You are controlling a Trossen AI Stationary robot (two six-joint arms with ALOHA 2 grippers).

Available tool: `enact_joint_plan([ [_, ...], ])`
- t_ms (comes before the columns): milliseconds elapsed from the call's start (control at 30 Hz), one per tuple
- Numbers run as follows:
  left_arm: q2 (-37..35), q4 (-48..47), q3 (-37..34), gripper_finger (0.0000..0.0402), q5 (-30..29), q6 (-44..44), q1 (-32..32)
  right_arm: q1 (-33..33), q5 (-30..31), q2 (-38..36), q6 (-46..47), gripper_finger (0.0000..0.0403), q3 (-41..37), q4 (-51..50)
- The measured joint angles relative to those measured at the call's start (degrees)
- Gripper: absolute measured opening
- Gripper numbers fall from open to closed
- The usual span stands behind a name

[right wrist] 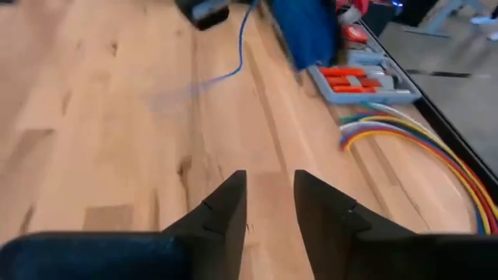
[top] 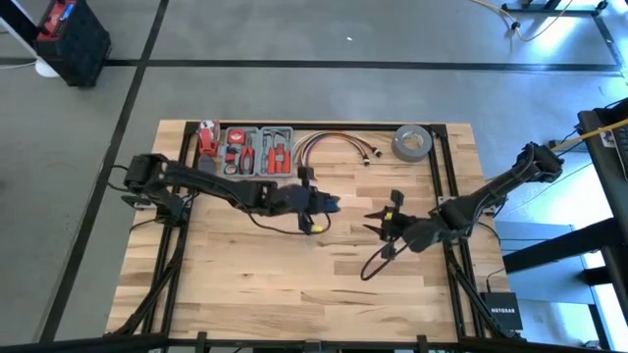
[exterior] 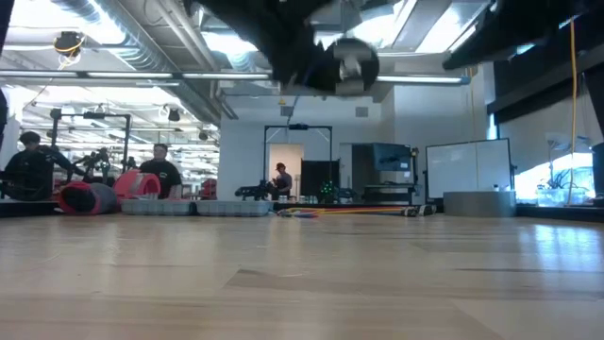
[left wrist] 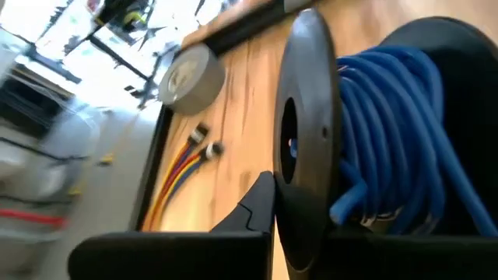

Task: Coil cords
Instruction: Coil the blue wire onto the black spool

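the blue wire (left wrist: pixel 389 148) is sitting wound in many turns on a black spool (left wrist: pixel 307 132), and this spool is staying in the left gripper (top: pixel 316 203), a little to 12 o'clock of the table (top: pixel 294 294) centre. the left gripper is clenched on the spool; in the left wrist view the round black flange is filling the middle and the blue turns are lying tight beside it. in the right wrist view one thin blue strand (right wrist: pixel 237 54) is hanging from the spool down toward the wood.

the right gripper (top: pixel 385 221) is hovering toward 3 o'clock from the centre, near the left gripper but apart from it. its two dark fingers (right wrist: pixel 226 210) are standing a little apart with bare wood showing between them, so it is released and grasping nothing. this gripper's own thin black cable (top: pixel 376 263) is hanging in a loop above the wood.

along the 12 o'clock edge of the table a grey tray of red-handled tools (top: pixel 257 150) is lying, then a bundle of red, yellow and blue cables (top: pixel 334 145), then a grey tape roll (top: pixel 412 143) toward 1 o'clock. in the low view people are sitting in the room far behind the table.
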Motion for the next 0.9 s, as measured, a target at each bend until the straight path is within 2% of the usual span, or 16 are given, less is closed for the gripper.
enact_joint_plan([
  [167,5.4,1.6,-0.1,0.0000,-10.1,10.2,-1.7,1.1,3.7,1.8,1.4,0.0101,-5.5,5.9],
  [500,19.9,10.1,-0.2,0.0000,-21.0,24.2,-2.9,1.0,5.0,3.2,4.2,0.0098,-6.8,6.5],
  [633,23.2,11.2,0.1,0.0000,-22.6,26.2,-3.2,1.0,8.2,3.2,4.7,0.0098,-6.8,6.5],
  [900,23.4,10.7,0.1,0.0001,-23.0,23.3,-3.9,1.0,6.4,3.6,8.0,0.0098,-6.9,6.1],
])
